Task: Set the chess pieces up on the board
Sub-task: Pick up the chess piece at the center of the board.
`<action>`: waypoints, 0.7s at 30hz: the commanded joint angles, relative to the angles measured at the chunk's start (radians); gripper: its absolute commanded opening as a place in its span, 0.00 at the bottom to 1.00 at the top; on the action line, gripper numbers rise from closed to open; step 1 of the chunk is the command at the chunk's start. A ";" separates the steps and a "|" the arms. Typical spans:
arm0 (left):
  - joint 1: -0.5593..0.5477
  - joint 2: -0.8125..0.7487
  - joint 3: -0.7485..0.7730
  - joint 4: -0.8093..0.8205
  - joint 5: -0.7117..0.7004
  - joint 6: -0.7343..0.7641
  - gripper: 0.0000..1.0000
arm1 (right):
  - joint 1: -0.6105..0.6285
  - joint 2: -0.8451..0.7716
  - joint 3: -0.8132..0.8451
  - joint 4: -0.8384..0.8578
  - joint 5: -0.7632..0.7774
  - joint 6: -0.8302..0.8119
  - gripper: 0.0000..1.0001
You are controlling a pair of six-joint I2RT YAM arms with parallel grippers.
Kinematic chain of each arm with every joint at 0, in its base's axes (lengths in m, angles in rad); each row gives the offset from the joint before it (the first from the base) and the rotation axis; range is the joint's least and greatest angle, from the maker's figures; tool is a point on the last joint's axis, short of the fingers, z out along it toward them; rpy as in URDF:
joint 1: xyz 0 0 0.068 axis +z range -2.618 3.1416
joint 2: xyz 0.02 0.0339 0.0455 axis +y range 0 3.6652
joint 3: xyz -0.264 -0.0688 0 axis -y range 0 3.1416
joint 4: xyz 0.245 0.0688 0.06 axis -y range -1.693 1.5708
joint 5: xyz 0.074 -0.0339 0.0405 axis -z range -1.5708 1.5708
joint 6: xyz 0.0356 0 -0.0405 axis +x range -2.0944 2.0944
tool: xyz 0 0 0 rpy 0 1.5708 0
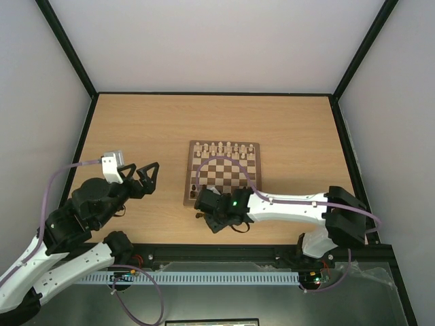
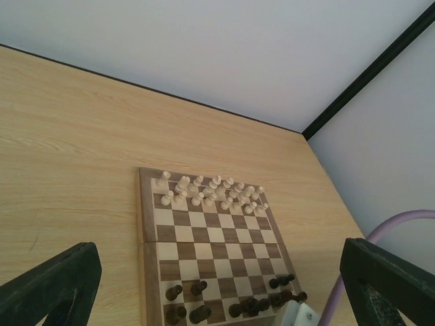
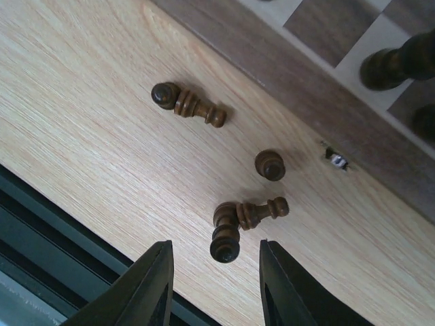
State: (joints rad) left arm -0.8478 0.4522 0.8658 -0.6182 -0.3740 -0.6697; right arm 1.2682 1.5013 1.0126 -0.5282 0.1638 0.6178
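The right gripper (image 3: 214, 272) hangs, jaws open, over several dark chess pieces (image 3: 189, 104) loose on the table (image 3: 81, 136) just beside the near border of the board (image 3: 299, 81): two lie toppled, the others stand upright. The left gripper (image 1: 141, 175), likewise open and empty, is well apart on the left. Risk: the two pieces (image 3: 238, 221) nearest the jaws, one upright and one toppled, touch each other, so closing may catch both or pinch a rounded body off-centre and send it rolling towards the table edge (image 3: 41, 210).
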 commanded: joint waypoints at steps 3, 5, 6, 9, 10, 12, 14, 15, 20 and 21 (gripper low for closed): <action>0.003 -0.025 0.001 0.012 0.001 -0.009 0.99 | 0.027 0.056 -0.015 -0.012 0.022 0.056 0.35; 0.003 -0.028 0.002 0.008 0.000 -0.008 0.99 | 0.031 0.072 -0.013 -0.013 0.025 0.061 0.35; 0.003 -0.030 0.003 0.006 0.000 -0.009 0.99 | 0.031 0.084 -0.013 -0.012 0.028 0.063 0.35; 0.003 -0.031 -0.001 0.005 -0.003 -0.010 0.99 | 0.031 0.109 -0.007 -0.009 0.032 0.063 0.35; 0.002 -0.032 -0.001 0.006 -0.003 -0.011 0.99 | 0.031 0.119 -0.006 -0.007 0.030 0.063 0.35; 0.002 -0.033 0.002 0.006 -0.005 -0.009 0.99 | 0.031 0.135 -0.005 -0.006 0.028 0.062 0.34; 0.003 -0.035 0.003 0.005 -0.006 -0.009 0.99 | 0.031 0.144 -0.007 -0.001 0.025 0.064 0.29; 0.003 -0.036 0.003 0.003 -0.006 -0.010 0.99 | 0.031 0.148 -0.010 0.001 0.023 0.064 0.28; 0.003 -0.038 0.004 0.000 -0.010 -0.008 0.99 | 0.033 0.158 -0.019 0.020 0.007 0.068 0.21; 0.003 -0.038 0.004 0.000 -0.011 -0.009 0.99 | 0.032 0.162 -0.020 0.021 0.006 0.067 0.20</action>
State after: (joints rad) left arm -0.8478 0.4240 0.8658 -0.6189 -0.3748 -0.6796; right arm 1.2915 1.6455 1.0103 -0.5014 0.1692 0.6724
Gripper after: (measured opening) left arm 0.991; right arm 0.219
